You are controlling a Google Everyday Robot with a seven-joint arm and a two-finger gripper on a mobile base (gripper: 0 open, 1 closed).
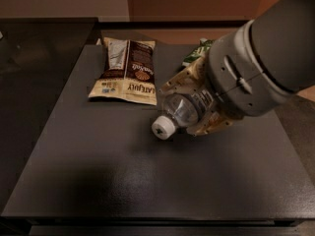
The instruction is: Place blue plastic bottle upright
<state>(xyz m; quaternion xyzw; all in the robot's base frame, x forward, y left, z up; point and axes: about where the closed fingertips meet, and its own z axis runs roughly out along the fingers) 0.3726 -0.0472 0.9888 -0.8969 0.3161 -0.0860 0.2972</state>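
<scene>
The blue plastic bottle is a small clear bottle on its side, its white cap pointing front-left, well above the black table. My gripper is at the table's middle right, and its cream fingers are shut around the bottle's body from above and below. Part of the bottle's label and its base are hidden behind the gripper and the big grey arm. The cap does not touch the table.
A brown snack bag lies flat at the back left of the table, close to the gripper. A green bag lies behind the arm, mostly hidden. A second dark surface adjoins on the left.
</scene>
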